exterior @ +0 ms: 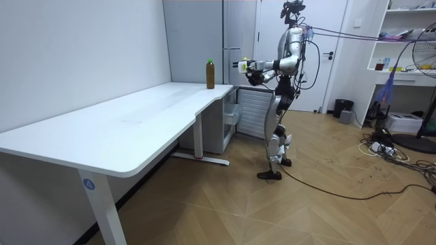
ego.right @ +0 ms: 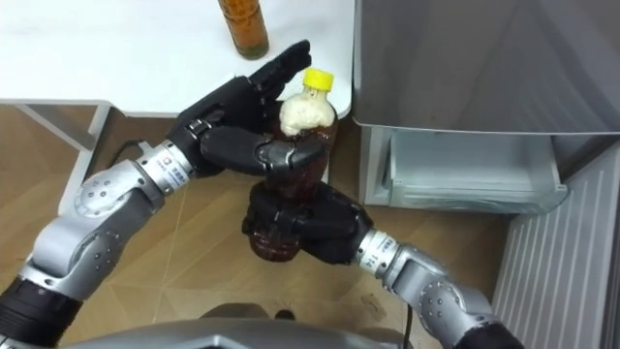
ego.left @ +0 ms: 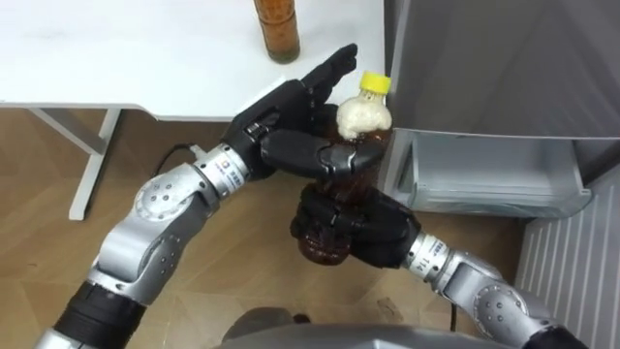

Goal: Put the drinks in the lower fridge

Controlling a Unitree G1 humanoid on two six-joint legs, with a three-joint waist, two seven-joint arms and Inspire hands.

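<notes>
left hand [ego.left: 291, 121] in from 8 o'clock: thumb wrapped across the held bottle [ego.left: 360, 114] below its neck, fingers straight and together behind it. right hand [ego.left: 363, 228] at the bottle's 6 o'clock, fingers clamped round its base. bottle in mid-air above the floor, yellow cap up. second bottle [ego.left: 276, 27] on white table [ego.left: 116, 58] at its 11 o'clock; fridge drawer [ego.left: 494, 174] pulled open at its 3 o'clock

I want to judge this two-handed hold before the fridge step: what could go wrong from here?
1. The right hand grips the bottle at its base, and the left hand has just its thumb across it, so the bottle may tip or slip if either hand lets go.
2. The open drawer is close, so the bottle could knock its rim going in.
</notes>
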